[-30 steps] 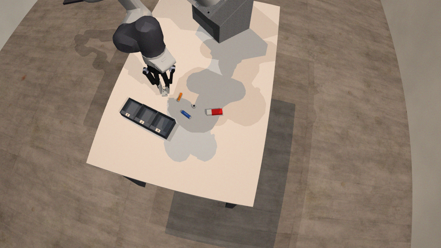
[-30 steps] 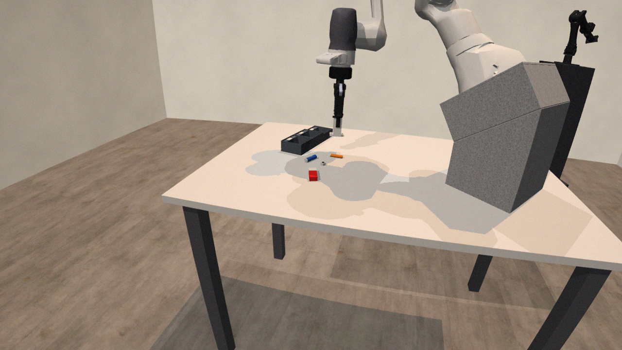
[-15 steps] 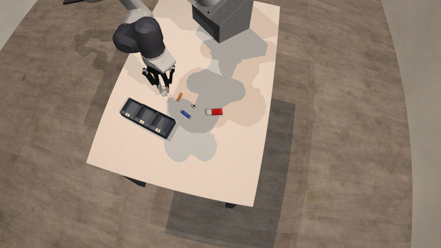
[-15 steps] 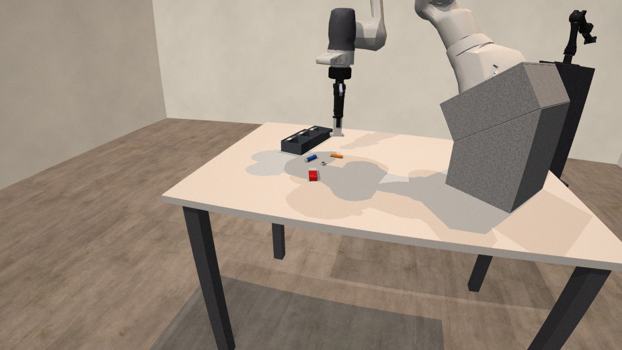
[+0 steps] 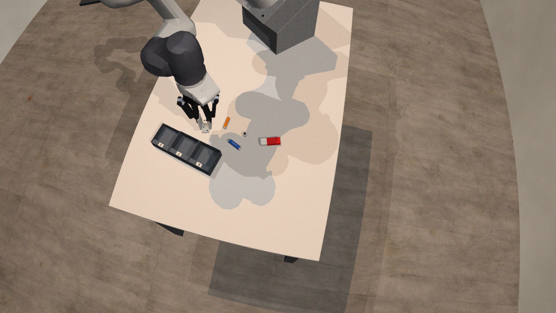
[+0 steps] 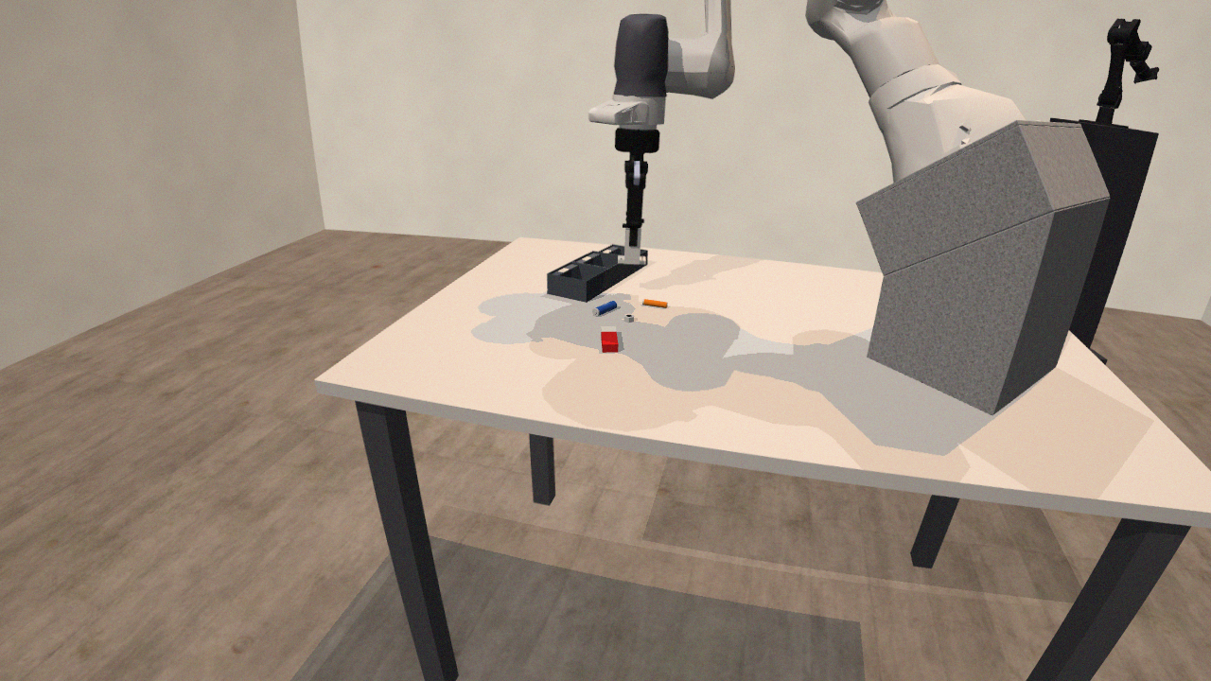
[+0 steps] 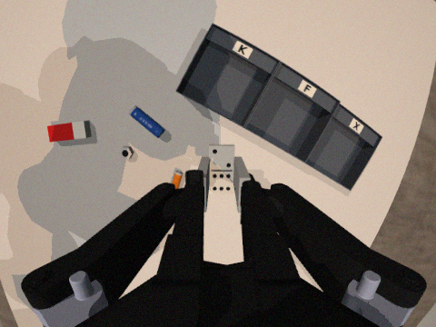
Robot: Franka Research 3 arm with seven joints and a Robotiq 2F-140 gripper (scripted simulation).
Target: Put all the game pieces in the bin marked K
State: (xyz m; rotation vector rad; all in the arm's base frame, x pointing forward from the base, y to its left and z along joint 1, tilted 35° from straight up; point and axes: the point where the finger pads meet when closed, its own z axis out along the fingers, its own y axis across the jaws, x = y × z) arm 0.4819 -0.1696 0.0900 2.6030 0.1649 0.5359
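My gripper [image 5: 203, 121] [image 6: 633, 241] [image 7: 221, 169] is shut on a white domino [image 5: 203, 126] [image 6: 623, 256] [image 7: 222, 165], which hangs from the fingertips with its dots showing. It is held low over the table, close behind the long side of the dark three-part bin [image 5: 166, 126] [image 6: 569, 288] [image 7: 193, 75]. The compartments are marked K [image 7: 242, 50], F [image 7: 308, 89] and X [image 7: 358, 125]. K is the end compartment nearest the loose items. All three compartments look empty.
On the table lie an orange cylinder [image 5: 226, 122] [image 6: 654, 303] [image 7: 177, 178], a blue battery [image 5: 233, 144] [image 6: 605, 307] [image 7: 148, 122], a small nut [image 5: 244, 134] [image 6: 629, 318] [image 7: 126, 153] and a red-and-grey block [image 5: 270, 141] [image 6: 609, 340] [image 7: 69, 131]. A large grey box [image 5: 279, 23] [image 6: 974, 270] holds the arm's base.
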